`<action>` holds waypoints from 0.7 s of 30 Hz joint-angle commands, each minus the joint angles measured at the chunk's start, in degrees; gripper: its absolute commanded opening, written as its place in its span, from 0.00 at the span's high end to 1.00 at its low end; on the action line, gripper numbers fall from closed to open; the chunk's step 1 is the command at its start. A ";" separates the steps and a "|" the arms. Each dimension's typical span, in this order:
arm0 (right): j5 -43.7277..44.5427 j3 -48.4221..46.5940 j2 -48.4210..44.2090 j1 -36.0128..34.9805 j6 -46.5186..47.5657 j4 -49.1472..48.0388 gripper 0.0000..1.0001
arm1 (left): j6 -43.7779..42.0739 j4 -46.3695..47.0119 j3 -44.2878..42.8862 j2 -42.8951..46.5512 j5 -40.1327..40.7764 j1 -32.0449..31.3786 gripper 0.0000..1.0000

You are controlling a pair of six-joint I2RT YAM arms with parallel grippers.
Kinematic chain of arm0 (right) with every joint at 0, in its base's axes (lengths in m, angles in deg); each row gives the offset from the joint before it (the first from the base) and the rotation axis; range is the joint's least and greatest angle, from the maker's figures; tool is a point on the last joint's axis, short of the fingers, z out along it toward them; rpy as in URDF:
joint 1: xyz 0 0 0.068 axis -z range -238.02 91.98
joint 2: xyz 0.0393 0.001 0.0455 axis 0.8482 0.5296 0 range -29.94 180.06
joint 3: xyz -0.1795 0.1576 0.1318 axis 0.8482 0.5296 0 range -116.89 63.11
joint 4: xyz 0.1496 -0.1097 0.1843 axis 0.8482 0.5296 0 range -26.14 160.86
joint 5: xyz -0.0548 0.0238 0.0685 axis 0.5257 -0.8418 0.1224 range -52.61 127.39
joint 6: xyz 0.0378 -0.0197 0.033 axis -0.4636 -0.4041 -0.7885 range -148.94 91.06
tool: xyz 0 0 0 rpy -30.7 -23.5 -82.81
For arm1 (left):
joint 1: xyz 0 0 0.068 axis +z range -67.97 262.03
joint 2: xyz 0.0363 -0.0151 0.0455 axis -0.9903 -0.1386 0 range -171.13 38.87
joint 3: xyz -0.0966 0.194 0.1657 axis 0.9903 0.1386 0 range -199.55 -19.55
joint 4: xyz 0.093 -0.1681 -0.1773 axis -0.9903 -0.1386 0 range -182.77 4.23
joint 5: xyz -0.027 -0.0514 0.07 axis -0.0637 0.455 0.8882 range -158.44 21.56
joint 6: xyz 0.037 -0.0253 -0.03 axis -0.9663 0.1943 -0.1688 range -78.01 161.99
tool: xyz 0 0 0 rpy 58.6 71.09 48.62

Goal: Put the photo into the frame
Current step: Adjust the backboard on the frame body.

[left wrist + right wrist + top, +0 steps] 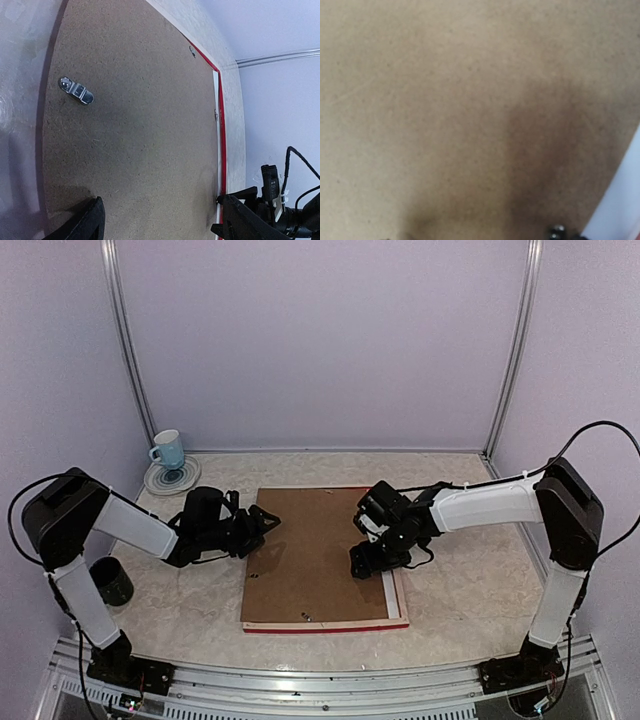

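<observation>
Frame lies face down mid-worktop. Its red bars show along the near and right sides. The brown backing board lies on top of it and sits off to the left, leaving a white strip bare on the right, just inside the red bar. I cannot tell whether that strip is mat or print.

No photo shows in any view. If it is in the frame, it is under the board.

Left tool is at the board's left edge, jaws wide, nothing between them. A metal hanger clip is fixed to the board ahead of it.

Right tool hangs low over the board's right part. Its wrist view is filled with board. Jaws read wide, gripping nothing.

Step, as I judge it: closing the back, with the board not yet squared in the recess. Next move calls for nudging the board rightward until the strip is covered and the board drops flat. The frame needs steadying meanwhile so it does not slide.
</observation>
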 commanded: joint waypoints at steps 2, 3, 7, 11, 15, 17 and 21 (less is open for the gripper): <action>-1.54 -0.58 -2.19 -1.73 0.88 0.28 0.23 | 0.39 1.33 -0.25 -1.25 -0.73 -0.69 0.20; -1.59 -0.67 -2.22 -1.74 1.05 0.43 0.23 | 0.41 1.34 -0.25 -1.37 -0.79 -0.77 0.20; -1.85 -1.12 -2.07 -2.15 1.71 0.70 0.23 | 0.68 1.80 -0.43 -1.89 -1.01 -0.96 0.20; -1.26 -1.43 -1.87 -2.27 1.88 1.19 0.23 | 0.84 2.00 -0.34 -2.18 -1.23 -1.01 0.20; -0.43 -1.62 -2.79 -2.26 1.81 1.48 0.23 | 0.04 2.03 -0.43 -0.93 -0.98 -0.84 0.20; -0.17 -1.91 -3.74 -2.26 2.04 1.49 0.23 | -0.74 1.23 -0.80 0.42 -0.39 -0.56 0.20; -0.05 -2.48 -5.07 -1.98 2.56 1.48 0.22 | -3.14 -3.17 -2.51 4.21 1.26 0.12 0.20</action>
